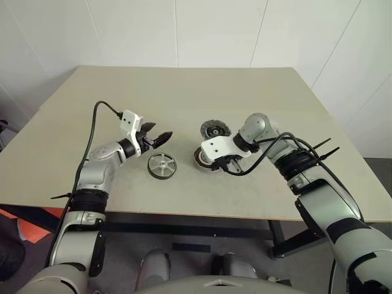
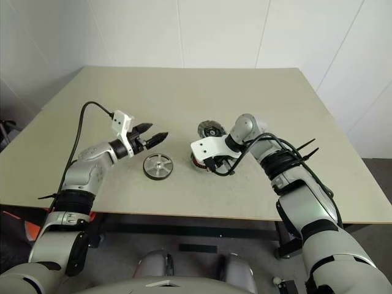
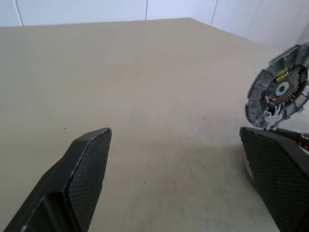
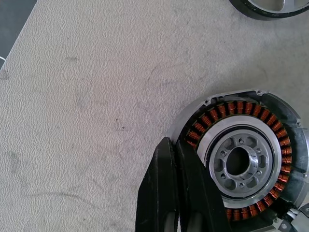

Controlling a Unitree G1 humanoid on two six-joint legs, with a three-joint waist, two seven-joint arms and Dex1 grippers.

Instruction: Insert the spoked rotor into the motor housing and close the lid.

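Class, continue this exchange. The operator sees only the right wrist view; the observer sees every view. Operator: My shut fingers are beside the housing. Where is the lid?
Observer: The lid stands tilted up at the housing's edge, on its far side from the robot.
Operator: And the left gripper?
Observer: The left gripper hovers open and empty above the table, just past the rotor.
Operator: Is the rotor free?
Observer: Yes. It lies flat to the housing's left, apart from it, with nothing gripping it.
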